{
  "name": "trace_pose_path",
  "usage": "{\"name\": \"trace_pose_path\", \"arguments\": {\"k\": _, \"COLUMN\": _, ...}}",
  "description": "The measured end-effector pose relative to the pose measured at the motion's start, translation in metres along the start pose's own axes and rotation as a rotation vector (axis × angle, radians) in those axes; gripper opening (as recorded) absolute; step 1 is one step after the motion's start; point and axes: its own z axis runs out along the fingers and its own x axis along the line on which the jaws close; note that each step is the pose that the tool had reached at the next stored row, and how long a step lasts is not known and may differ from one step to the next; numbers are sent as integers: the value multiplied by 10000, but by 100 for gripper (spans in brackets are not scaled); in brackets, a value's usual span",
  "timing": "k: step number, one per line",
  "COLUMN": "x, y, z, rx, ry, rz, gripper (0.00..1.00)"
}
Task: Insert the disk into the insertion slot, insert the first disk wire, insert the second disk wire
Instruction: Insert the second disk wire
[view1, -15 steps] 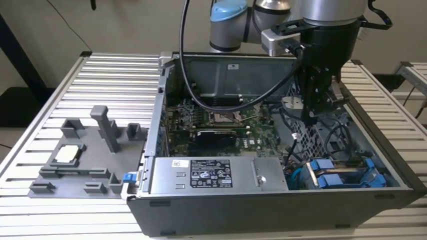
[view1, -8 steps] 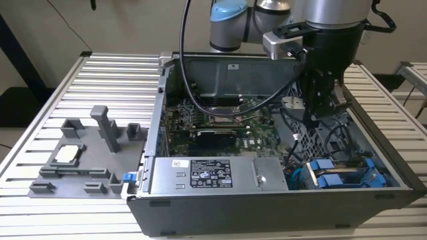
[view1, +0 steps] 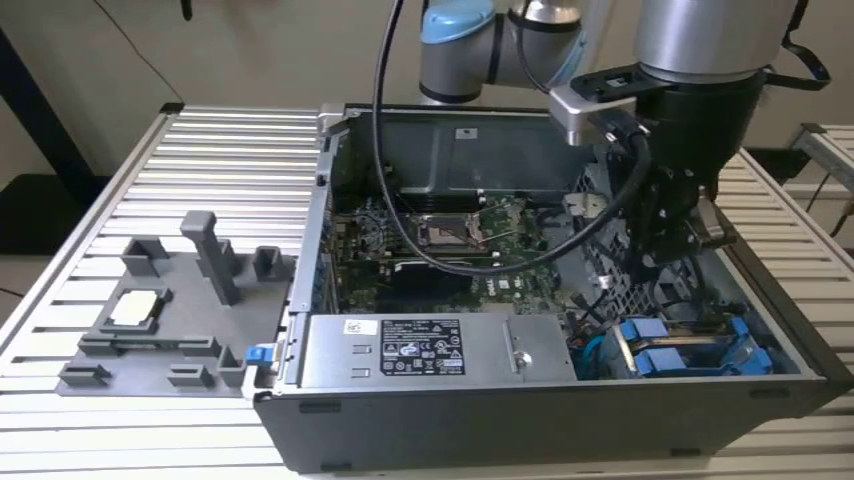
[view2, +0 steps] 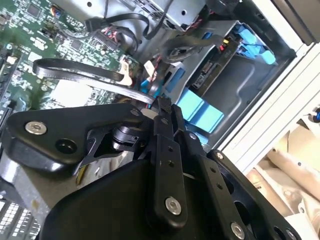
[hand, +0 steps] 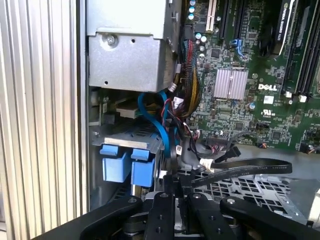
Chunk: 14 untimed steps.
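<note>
Hanging inside the case, the gripper (view1: 678, 250) pinched a black wire (hand: 235, 167); disk (view1: 687, 352) appeared seated, wiring unfinished.

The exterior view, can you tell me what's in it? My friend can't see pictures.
A robot arm reaches its gripper down into an open computer case, toward the exterior view's right. Bright blue disk carriers sit in the case's near corner below it, and a green motherboard fills the middle. A grey holder tray lies on the slatted table.
</note>
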Motion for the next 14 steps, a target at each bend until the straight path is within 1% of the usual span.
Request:
{"name": "trace_pose_path", "arguments": {"k": 8, "x": 144, "y": -145, "z": 54, "rx": -243, "ry": -103, "rz": -19, "gripper": 16}}
{"name": "trace_pose_path", "arguments": {"k": 14, "x": 266, "y": -261, "z": 91, "rx": -470, "ry": -140, "rz": -45, "gripper": 16}}
